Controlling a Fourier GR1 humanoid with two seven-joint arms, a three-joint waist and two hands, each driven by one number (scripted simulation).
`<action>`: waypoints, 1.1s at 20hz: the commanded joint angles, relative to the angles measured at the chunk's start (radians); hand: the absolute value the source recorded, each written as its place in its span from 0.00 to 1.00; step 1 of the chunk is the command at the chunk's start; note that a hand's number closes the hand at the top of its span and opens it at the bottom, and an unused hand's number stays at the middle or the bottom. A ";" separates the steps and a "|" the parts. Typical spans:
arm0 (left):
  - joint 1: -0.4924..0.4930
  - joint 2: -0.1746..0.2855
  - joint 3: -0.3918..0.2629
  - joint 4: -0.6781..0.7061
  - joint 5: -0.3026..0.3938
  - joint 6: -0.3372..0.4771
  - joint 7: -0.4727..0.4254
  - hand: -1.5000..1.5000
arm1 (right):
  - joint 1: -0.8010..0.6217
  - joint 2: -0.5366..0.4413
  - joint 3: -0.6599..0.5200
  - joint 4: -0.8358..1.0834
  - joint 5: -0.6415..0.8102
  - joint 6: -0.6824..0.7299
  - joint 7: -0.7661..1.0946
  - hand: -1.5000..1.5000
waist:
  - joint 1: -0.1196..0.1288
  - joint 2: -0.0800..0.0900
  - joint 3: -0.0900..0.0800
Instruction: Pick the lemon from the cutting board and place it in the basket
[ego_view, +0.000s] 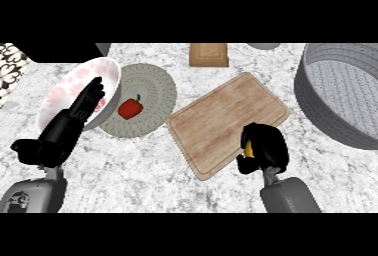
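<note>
The right hand's fingers (258, 132) were curled shut round the lemon (249, 148). Only a narrow yellow strip of it showed between the black fingers and thumb; the rest was hidden. The right hand (269, 147) sat over the board's near right edge, partly above the wood and partly above the bench beyond it. Whether the lemon touched the board could not be told. Its grey forearm came in from the lower edge of the view.

The board (221, 115), pale wood, lay at an angle in the middle of the bench (148, 160), whose top was grey-white marble. To the right of the hand, apart from it, stood the basket (334, 117), grey with a high wall, cut off by the view's right edge. The lemon was outside it.

On the left, the left hand's fingers (91, 93) were straight and together, holding nothing. The left hand (68, 124) pointed up and away, its fingertips showing against the plate (97, 69). Whether they touched it could not be told. That plate was white with pink marks and overlapped a round woven mat (153, 92) beside it. A red pepper (131, 108) lay on the mat, just left of the board.

At the far edge of the bench, a small wooden block (209, 55) stood beyond the board.
</note>
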 joint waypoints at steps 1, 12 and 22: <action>-0.015 -0.023 -0.006 0.050 -0.022 0.023 -0.043 0.50 | -0.107 0.020 -0.067 0.011 -0.147 -0.086 0.134 1.00 | 0.001 0.001 0.001; 0.058 -0.027 -0.022 -0.012 -0.021 0.011 -0.029 0.50 | -0.163 0.021 0.025 -0.347 -0.193 -0.397 0.266 1.00 | -0.007 -0.008 0.000; 0.003 0.010 0.014 0.030 0.004 -0.033 -0.036 0.50 | -0.405 -0.036 -0.121 -0.449 -0.089 -0.134 0.539 1.00 | -0.004 -0.005 -0.001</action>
